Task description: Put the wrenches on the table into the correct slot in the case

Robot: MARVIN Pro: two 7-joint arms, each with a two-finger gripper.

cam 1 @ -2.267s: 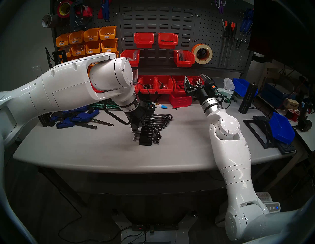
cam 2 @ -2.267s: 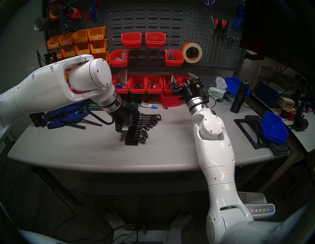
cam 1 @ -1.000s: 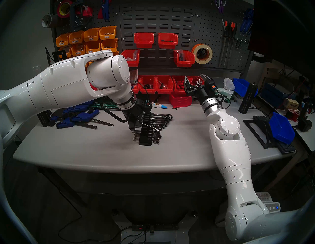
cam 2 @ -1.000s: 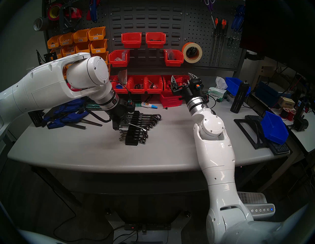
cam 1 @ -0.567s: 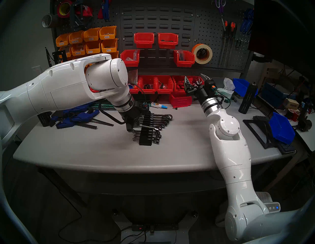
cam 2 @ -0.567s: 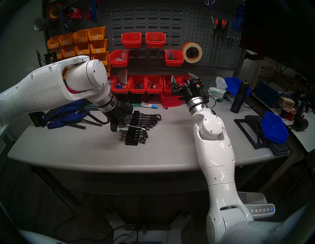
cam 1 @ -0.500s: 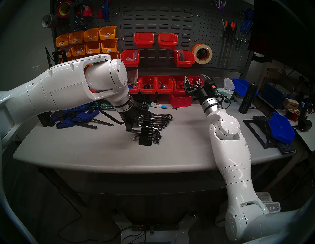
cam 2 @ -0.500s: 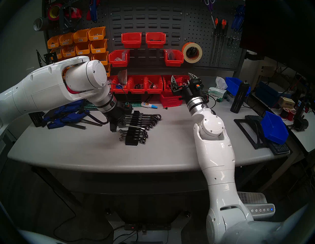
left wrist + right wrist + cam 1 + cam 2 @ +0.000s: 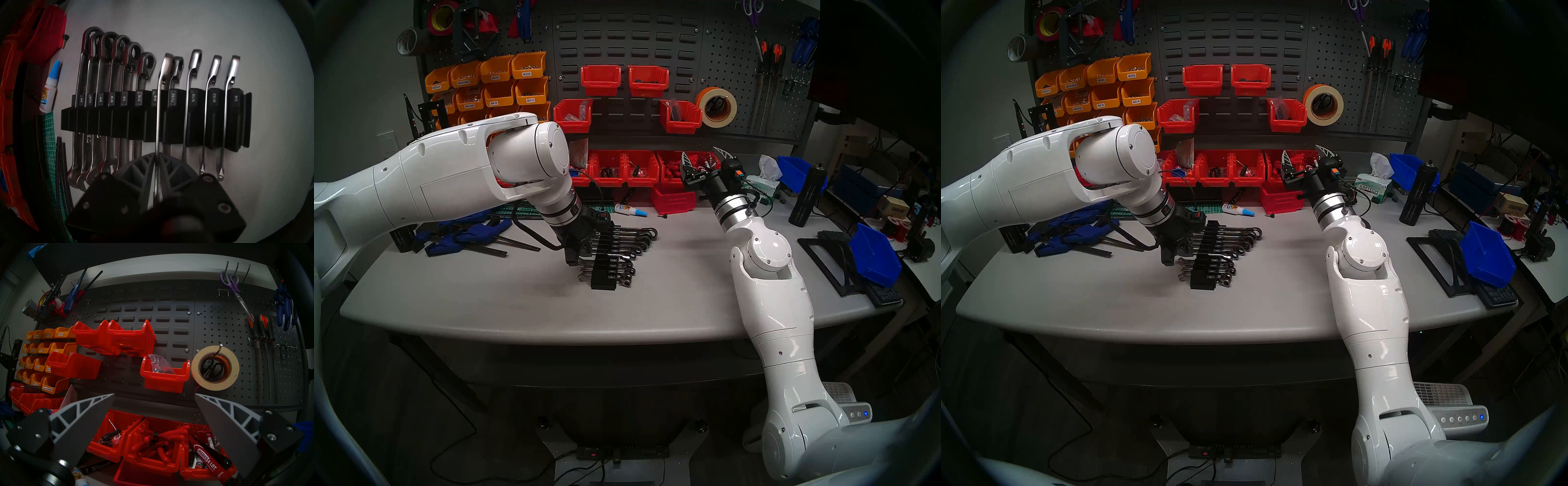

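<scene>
- On the grey table (image 9: 483, 305), a long black case (image 9: 153, 122) held chrome wrenches side by side, handles crossing it.
- Left gripper (image 9: 156, 155) pinched one wrench (image 9: 158, 105) by its shank, lying over the 3/8 slot, ring end pointing away.
- Right gripper (image 9: 154, 399) was raised, fingers spread wide, empty.
- Labels read 3/4 down to 1/4.

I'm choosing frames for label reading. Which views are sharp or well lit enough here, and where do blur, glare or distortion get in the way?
Left wrist: dim, but the rack labels read; glare on the wrench heads, left gripper base blurred. Head views: fisheye bending, dark rim, labels too small. Right wrist: bright, sharp, shows bins and tools but no wrench labels.
</scene>
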